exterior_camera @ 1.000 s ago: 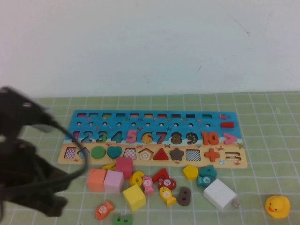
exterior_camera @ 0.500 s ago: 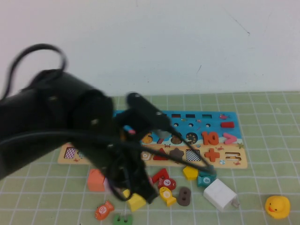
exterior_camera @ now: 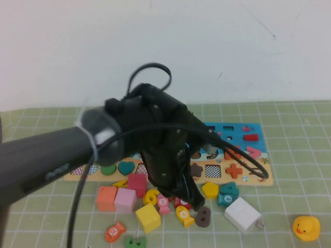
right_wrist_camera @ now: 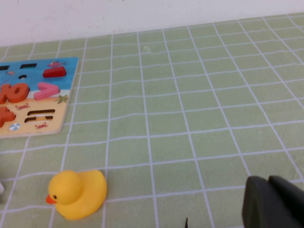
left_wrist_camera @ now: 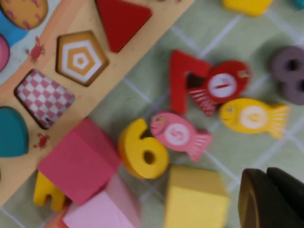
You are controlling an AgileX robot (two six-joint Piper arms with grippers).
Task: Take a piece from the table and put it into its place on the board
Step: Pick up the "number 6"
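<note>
Swung in from our left, the left arm slants down; its left tool (exterior_camera: 192,199), pressed together, hangs above the pieces by the yellow 6 (left_wrist_camera: 141,152) on the surface (right_wrist_camera: 190,95) below the board (exterior_camera: 248,178). Our right tool (right_wrist_camera: 275,202), pressed together, sits parked near the duck (right_wrist_camera: 76,194).

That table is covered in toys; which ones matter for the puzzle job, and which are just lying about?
Job: yellow 6; puzzle board; table; left end effector, shut, hovering near the 6.

Lying about: yellow cube, pink fish, red 7, rubber duck; right end effector, parked.
</note>
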